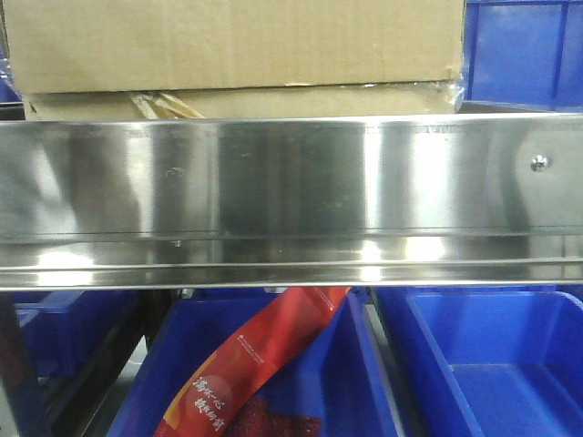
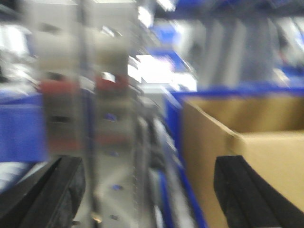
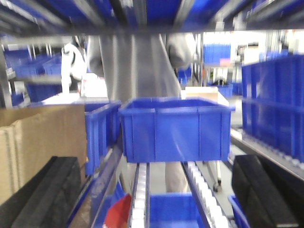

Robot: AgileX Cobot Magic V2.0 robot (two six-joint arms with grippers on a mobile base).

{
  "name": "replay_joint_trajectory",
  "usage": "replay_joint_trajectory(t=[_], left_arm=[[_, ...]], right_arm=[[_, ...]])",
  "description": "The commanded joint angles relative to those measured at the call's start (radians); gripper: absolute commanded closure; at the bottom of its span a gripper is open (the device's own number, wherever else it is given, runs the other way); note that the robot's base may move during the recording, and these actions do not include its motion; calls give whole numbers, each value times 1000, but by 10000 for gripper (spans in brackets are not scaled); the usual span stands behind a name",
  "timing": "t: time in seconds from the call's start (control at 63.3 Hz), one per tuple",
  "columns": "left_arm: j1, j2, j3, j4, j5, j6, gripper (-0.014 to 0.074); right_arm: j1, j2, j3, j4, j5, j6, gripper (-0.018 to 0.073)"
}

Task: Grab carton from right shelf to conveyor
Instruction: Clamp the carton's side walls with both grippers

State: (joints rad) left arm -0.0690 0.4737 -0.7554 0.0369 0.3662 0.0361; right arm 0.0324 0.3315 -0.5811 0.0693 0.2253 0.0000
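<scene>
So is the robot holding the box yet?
No, nothing is held. The left gripper and right gripper are both open and empty, beside the carton.

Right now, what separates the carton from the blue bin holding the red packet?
The shelf's steel front rail, spanning the front view, with the carton above and the bin below.

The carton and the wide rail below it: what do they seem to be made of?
The carton looks like matte brown cardboard, probably corrugated. The rail looks like stainless steel, shiny, with streaked reflections and a small screw.
</scene>
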Motion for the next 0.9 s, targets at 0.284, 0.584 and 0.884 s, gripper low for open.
replay_joint_trajectory(t=[0.284, 0.584, 0.884], left_arm=[[-373, 363, -403, -7, 181, 50, 130], [-383, 707, -818, 6, 414, -105, 130], [-350, 972, -1123, 295, 720, -325, 130]], right_arm=[[191, 284, -308, -4, 114, -6, 21], [302, 659, -784, -4, 481, -6, 21], [302, 1054, -1342, -2, 918, 26, 21]])
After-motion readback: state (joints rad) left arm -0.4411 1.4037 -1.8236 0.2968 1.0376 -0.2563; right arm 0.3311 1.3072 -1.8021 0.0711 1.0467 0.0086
